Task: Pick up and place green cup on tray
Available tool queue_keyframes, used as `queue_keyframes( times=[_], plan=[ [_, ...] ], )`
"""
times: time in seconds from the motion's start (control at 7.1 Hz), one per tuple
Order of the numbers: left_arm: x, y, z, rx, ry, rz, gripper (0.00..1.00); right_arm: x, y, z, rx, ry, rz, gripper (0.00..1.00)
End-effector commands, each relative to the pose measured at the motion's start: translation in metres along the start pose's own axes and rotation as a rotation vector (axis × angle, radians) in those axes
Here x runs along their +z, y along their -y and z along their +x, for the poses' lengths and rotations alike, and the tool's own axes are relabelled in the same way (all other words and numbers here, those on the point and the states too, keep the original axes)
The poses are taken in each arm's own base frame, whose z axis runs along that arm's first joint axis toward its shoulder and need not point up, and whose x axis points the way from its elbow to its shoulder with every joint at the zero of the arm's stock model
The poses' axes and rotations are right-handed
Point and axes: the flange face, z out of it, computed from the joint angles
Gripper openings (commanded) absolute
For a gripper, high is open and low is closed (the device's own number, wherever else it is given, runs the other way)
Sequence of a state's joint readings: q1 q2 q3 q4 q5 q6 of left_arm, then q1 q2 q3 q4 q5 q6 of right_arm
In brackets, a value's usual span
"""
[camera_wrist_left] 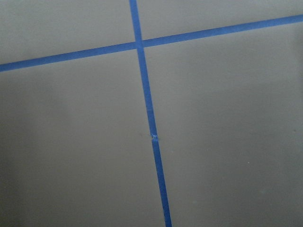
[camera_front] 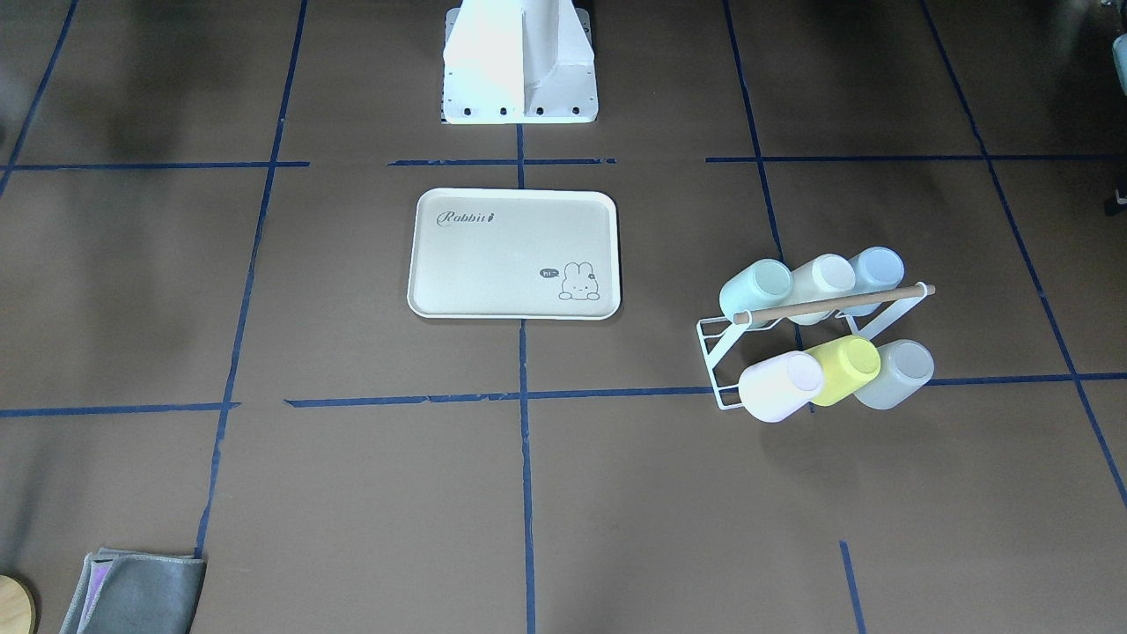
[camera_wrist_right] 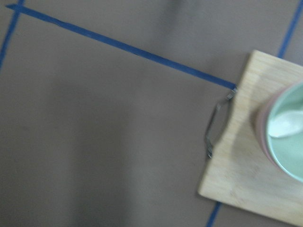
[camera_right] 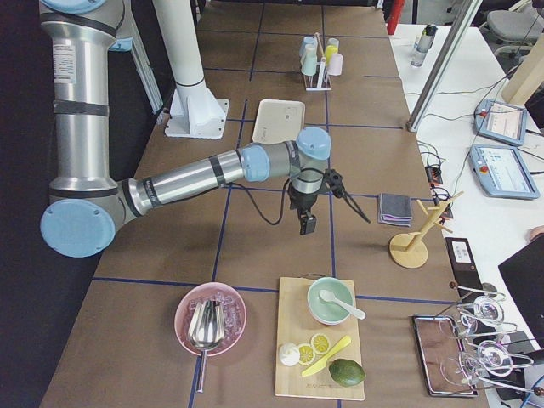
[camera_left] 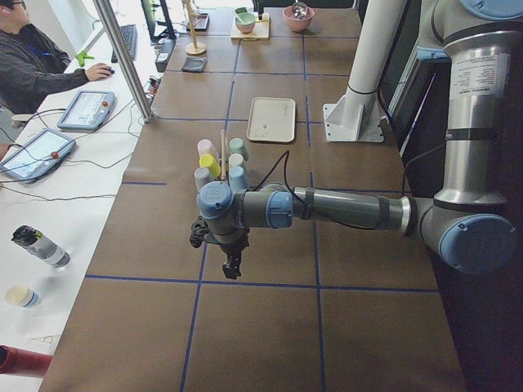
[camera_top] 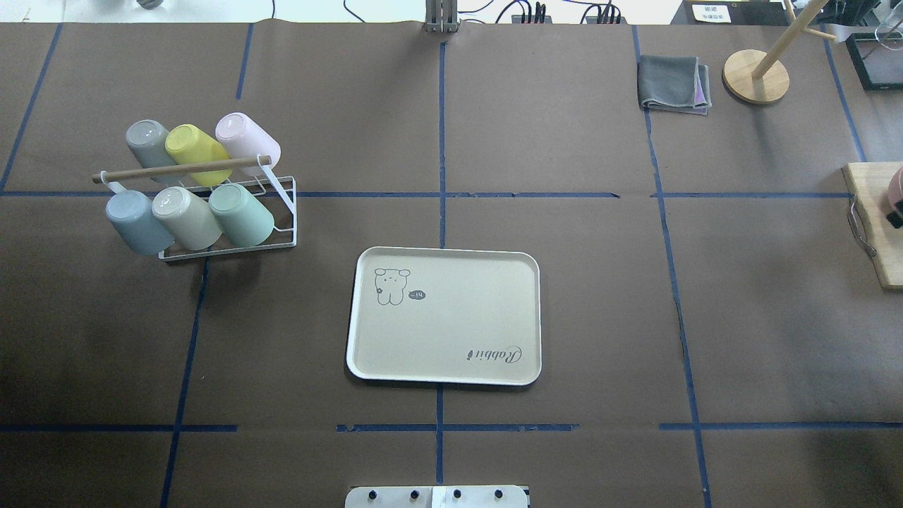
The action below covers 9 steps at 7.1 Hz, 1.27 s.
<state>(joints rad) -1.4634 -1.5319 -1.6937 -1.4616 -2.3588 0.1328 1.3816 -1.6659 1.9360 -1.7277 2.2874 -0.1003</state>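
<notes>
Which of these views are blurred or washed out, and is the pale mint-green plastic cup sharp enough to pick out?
Front-facing view: the white robot base is blown out by glare, yet the pale mint-green plastic cup is sharp. Overhead view: evenly lit, cup crisp. Right wrist view: blurred, the wooden board soft-edged. Left wrist view: slightly soft.

Brown table [camera_top: 578, 303], blue tape grid [camera_top: 441, 141], cream tray [camera_top: 451, 331] at centre, wire cup rack [camera_top: 233, 250], folded grey cloth [camera_top: 670, 83]

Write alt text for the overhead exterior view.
A cream tray lies empty mid-frame. At upper left, a wire rack holds six tilted cups, the green cup at the near row's right end. No robot arm shows.
</notes>
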Motion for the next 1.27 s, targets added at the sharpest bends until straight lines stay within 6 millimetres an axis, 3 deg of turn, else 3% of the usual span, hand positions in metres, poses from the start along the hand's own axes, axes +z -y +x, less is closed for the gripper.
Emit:
queue_keyframes(
  times=[0.0, 0.14, 0.28, 0.42, 0.7, 0.85, 0.99, 1.13],
  plan=[
    [-0.005, 0.009, 0.006, 0.026, 0.002, 0.021, 1.0, -0.011, -0.118, 0.092, 0.18, 0.012, 0.032, 1.0],
    [-0.014, 0.021, 0.014, 0.056, 0.006, 0.052, 1.0, -0.019, -0.127, 0.102, 0.206, 0.003, 0.053, 1.0],
    [-0.027, 0.04, 0.024, 0.101, 0.014, 0.097, 1.0, -0.024, -0.121, 0.1, 0.217, 0.001, 0.064, 1.0],
    [-0.044, 0.081, 0.035, 0.131, 0.019, 0.143, 1.0, -0.027, -0.117, 0.099, 0.225, 0.005, 0.073, 1.0],
    [-0.059, 0.094, 0.05, 0.145, 0.016, 0.174, 1.0, -0.034, -0.1, 0.093, 0.241, -0.005, 0.083, 1.0],
    [-0.099, 0.106, 0.091, 0.197, 0.023, 0.268, 1.0, -0.028, -0.093, 0.087, 0.218, -0.007, 0.065, 1.0],
    [-0.116, 0.105, 0.131, 0.198, 0.011, 0.317, 1.0, -0.023, -0.089, 0.082, 0.211, -0.003, 0.054, 1.0],
    [-0.107, 0.122, 0.188, 0.392, 0.026, 0.372, 0.99, -0.022, -0.088, 0.08, 0.212, 0.001, 0.053, 1.0]
  ],
)
